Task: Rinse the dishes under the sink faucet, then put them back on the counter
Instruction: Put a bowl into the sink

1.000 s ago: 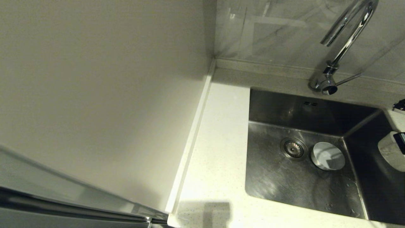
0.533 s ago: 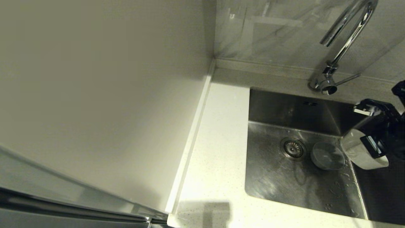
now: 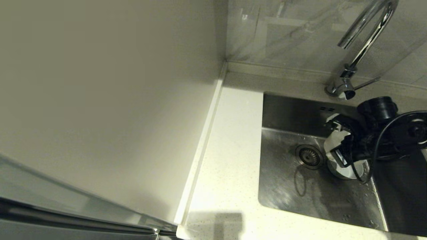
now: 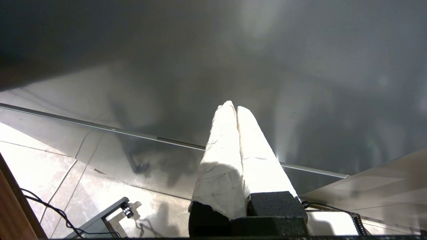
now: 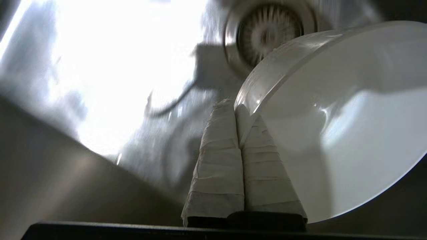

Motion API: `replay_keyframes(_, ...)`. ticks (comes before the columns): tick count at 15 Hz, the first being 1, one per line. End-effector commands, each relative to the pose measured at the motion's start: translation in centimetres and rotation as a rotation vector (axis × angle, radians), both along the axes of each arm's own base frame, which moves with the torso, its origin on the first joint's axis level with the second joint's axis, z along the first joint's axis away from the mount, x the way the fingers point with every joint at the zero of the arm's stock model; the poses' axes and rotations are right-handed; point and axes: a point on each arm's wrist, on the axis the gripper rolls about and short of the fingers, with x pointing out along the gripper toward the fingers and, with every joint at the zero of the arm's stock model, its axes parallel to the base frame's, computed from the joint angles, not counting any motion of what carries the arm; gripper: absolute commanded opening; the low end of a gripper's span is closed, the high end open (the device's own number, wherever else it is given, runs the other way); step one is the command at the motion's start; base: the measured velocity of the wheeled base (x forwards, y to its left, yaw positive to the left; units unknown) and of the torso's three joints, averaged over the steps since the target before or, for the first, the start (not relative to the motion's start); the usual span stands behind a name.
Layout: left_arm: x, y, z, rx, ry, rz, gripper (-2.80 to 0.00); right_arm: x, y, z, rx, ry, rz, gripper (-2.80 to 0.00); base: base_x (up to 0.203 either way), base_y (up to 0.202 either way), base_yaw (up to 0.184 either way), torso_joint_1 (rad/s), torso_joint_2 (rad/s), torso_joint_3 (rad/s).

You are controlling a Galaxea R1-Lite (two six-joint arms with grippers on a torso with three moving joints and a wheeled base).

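- Right gripper [image 3: 337, 146] is sitting over the sink [image 3: 287, 186], just right of the drain strainer [image 3: 309, 156], under the faucet [image 3: 363, 43] spout.
- Its taped fingers [image 5: 220, 160] are clamping the rim of a pale bowl [image 5: 340, 126]: one finger inside the wall, one outside, pressed tight together. It looks white in this light.
- In the head view the held bowl [image 3: 333, 140] is showing tilted, mostly hidden by the arm.
- A second bowl [image 3: 347, 170] is resting on the sink floor directly below the gripper, touching the right edge of the strainer area; only its lower rim is showing. Colour unclear.
- Third dish is not appearing in any view.
- Faucet lever [image 3: 367, 82] is pointing right; no water stream is showing.
- Counter [image 3: 230, 160] is running along the sink's left side, meeting the wall panel [image 3: 100, 100].
- Left gripper [image 4: 235, 110] is hanging parked over a tiled floor [image 4: 40, 160], away from the sink, fingers pressed together with nothing between them.
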Motion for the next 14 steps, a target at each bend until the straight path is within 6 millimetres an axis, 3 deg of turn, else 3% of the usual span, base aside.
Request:
replay_keyframes(1,0.0,0.0,0.0,-0.001,-0.003,0.001,-2.80,1.6,1.5,-3.0,-0.024,-0.022,0.025,-2.80,0.000,0.000,0.000,0.000,0.00,0.000)
replay_keyframes(6,0.0,0.0,0.0,-0.001,-0.003,0.001,-2.80,2.8,2.8,-7.2,-0.065,0.028,0.025,-2.80,0.000,0.000,0.000,0.000,0.00,0.000)
replay_keyframes(14,0.0,0.0,0.0,0.000,-0.004,0.001,-2.80,4.7,3.1,-11.0,-0.085,0.044,0.014,-2.80,0.000,0.000,0.000,0.000,0.00,0.000)
